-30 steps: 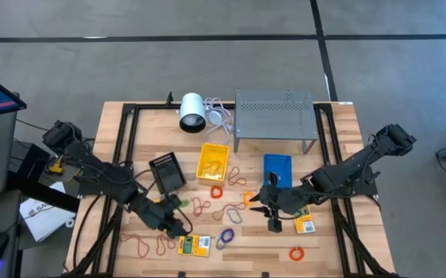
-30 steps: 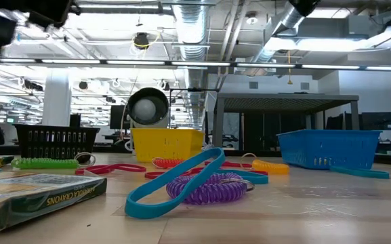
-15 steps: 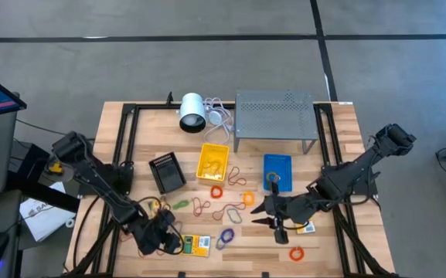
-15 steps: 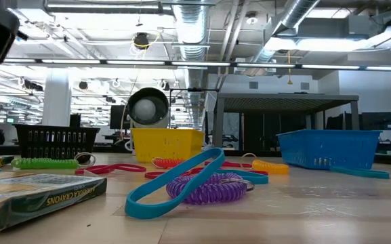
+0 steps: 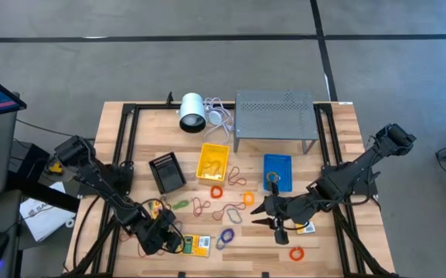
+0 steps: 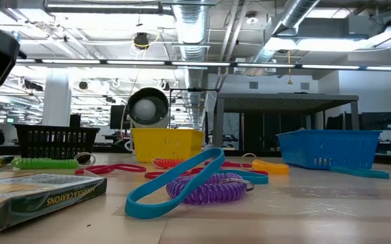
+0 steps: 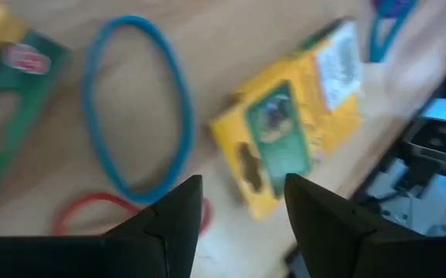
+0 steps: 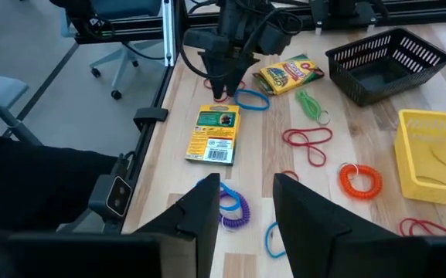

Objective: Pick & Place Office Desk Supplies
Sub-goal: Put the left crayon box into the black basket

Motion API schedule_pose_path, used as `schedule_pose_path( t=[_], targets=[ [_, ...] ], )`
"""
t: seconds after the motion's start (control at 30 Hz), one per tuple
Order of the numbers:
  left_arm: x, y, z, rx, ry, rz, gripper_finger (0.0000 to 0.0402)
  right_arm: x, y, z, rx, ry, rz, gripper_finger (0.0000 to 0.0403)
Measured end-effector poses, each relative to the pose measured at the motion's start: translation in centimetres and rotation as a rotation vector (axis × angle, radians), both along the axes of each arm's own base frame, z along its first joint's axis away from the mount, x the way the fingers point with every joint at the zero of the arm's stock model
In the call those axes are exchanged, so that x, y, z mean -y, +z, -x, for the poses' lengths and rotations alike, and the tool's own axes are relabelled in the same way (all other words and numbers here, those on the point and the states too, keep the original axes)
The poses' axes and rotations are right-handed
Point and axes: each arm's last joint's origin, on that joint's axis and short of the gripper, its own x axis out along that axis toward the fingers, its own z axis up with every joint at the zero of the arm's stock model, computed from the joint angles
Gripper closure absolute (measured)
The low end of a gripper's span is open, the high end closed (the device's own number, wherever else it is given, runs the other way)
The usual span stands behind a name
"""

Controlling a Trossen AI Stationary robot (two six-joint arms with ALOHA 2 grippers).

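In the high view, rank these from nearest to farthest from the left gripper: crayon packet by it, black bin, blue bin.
From the left gripper:
1. Crayon packet, right beside it at the table's front edge.
2. Black bin, farther back on the left.
3. Blue bin, across on the right side.

Black bin (image 5: 166, 171), yellow bin (image 5: 212, 161) and blue bin (image 5: 277, 171) stand mid-table; rubber bands (image 5: 224, 210) lie scattered before them; a yellow-green packet (image 5: 195, 245) lies flat near the front edge.
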Motion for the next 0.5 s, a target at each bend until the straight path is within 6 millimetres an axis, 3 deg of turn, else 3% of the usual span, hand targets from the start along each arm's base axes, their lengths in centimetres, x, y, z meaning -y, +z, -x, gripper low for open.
schedule_pose_path(
  t=[0.5],
  targets=[
    [-0.26,-0.57,-0.12,0.014,0.015,0.012,0.0221,0.05,-0.11,0.06,-0.008,0.011,0.027,0.0285]
  ],
)
